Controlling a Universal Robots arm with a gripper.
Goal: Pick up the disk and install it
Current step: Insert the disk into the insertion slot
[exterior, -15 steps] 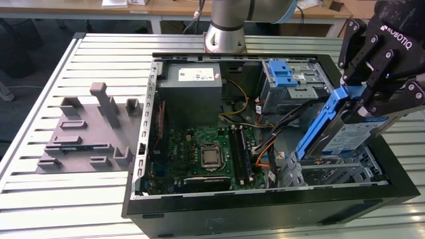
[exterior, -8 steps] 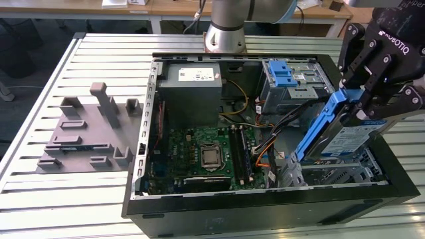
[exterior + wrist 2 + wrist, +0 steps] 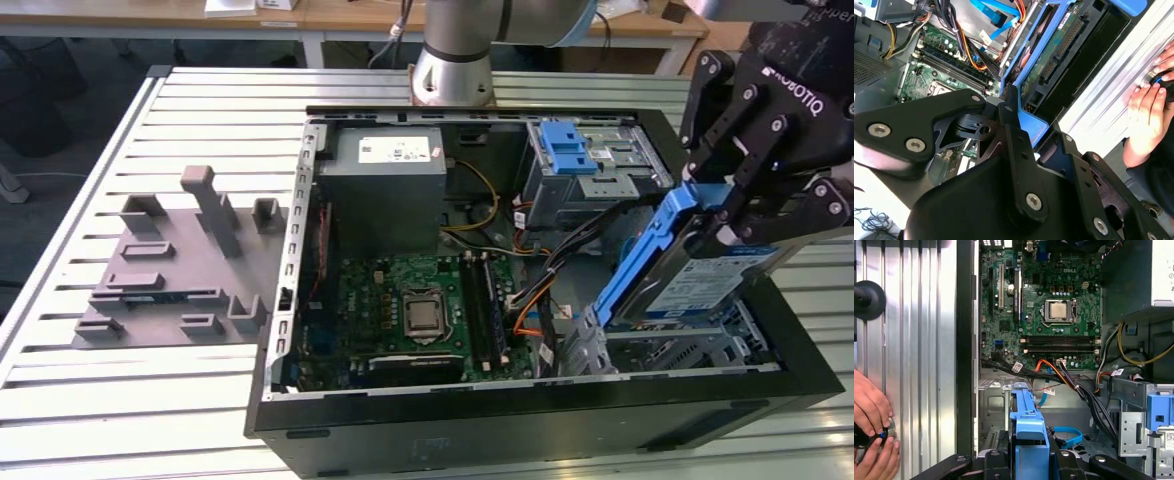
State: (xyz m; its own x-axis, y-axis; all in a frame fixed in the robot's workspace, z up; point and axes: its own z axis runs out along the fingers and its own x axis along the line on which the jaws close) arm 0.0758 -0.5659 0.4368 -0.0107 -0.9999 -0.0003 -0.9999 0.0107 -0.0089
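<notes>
fingers clamp disk | tilted inside case | white-and-blue label showing

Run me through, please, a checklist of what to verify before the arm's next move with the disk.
1. Grip: the hand is shut on the disk at its blue bracket. Ok.
2. Disk seated: it hangs tilted, its lower end at the drive cage, and is not yet in place. Not ok.
3. Cage slot free: the disk hides much of it. Cannot tell.
4. Cables out of the way: they run close beside the cage. Cannot tell.
5. Person's hands clear: they rest on the table, outside the computer case. Ok.
</notes>
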